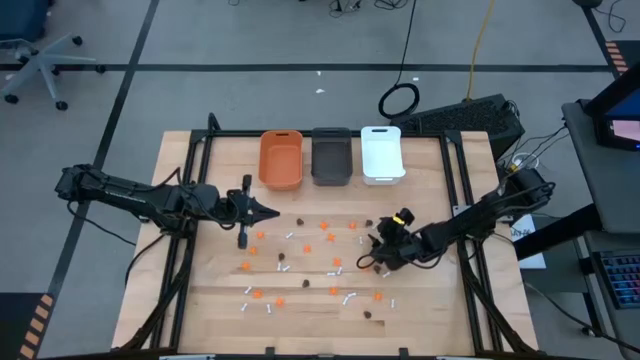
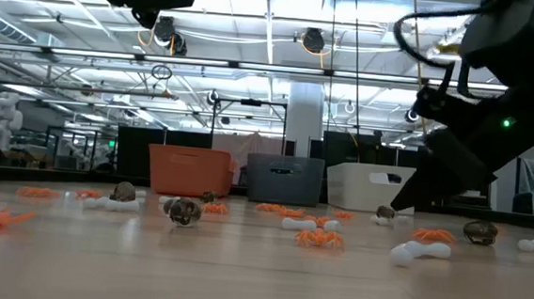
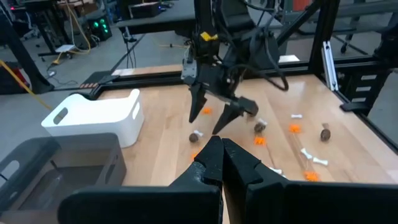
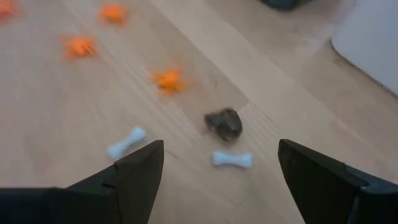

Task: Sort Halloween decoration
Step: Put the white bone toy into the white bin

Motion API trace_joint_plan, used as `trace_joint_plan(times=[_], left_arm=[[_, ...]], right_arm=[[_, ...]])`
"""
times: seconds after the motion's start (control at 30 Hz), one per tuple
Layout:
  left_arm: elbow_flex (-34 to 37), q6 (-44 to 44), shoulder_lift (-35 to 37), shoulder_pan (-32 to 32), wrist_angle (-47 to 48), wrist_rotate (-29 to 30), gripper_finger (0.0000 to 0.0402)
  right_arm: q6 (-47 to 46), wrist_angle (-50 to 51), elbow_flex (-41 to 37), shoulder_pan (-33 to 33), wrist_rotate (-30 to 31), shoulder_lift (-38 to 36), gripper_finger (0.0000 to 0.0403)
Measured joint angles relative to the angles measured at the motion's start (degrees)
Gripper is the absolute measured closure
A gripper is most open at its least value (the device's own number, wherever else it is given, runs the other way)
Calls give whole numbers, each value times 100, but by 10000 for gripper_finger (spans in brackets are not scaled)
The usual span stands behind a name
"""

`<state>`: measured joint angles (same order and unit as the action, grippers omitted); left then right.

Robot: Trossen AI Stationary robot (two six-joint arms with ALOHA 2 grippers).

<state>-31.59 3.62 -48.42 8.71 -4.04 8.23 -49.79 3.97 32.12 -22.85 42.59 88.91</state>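
Overhead arrangement. Three bins stand in a row at the twelve o'clock edge of the worktop (image 1: 200, 300): an orange bin (image 1: 281, 158), a dark grey bin (image 1: 331, 155) and a white bin (image 1: 381, 153). The Halloween decoration (image 1: 325, 225) lies loose across the middle and six o'clock part of the worktop as many tiny orange blobs, dark lumps and white bone-shaped sticks, none yet seen in a bin.

The right gripper (image 1: 378, 252) hangs low at about four o'clock of centre, jaws spread wide and empty, over a dark lump (image 4: 224, 123) with a white stick (image 4: 232, 159) just beside it. The left gripper (image 1: 262, 211) waits at nine o'clock, jaws closed on nothing.

Handling, as judged: each piece looks very light and small, so a touch may push it aside. The lump appears rounded and may roll; it is best pinched across its middle. The sticks are best taken across the narrow shaft, the orange blobs by the body.
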Motion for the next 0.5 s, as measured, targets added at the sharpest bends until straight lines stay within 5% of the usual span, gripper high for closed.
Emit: trace_joint_plan(times=[0.5], left_arm=[[0, 27, 0, 7, 29, 2, 402]], right_arm=[[-389, -765, 13, -107, 827, 1082, 103]])
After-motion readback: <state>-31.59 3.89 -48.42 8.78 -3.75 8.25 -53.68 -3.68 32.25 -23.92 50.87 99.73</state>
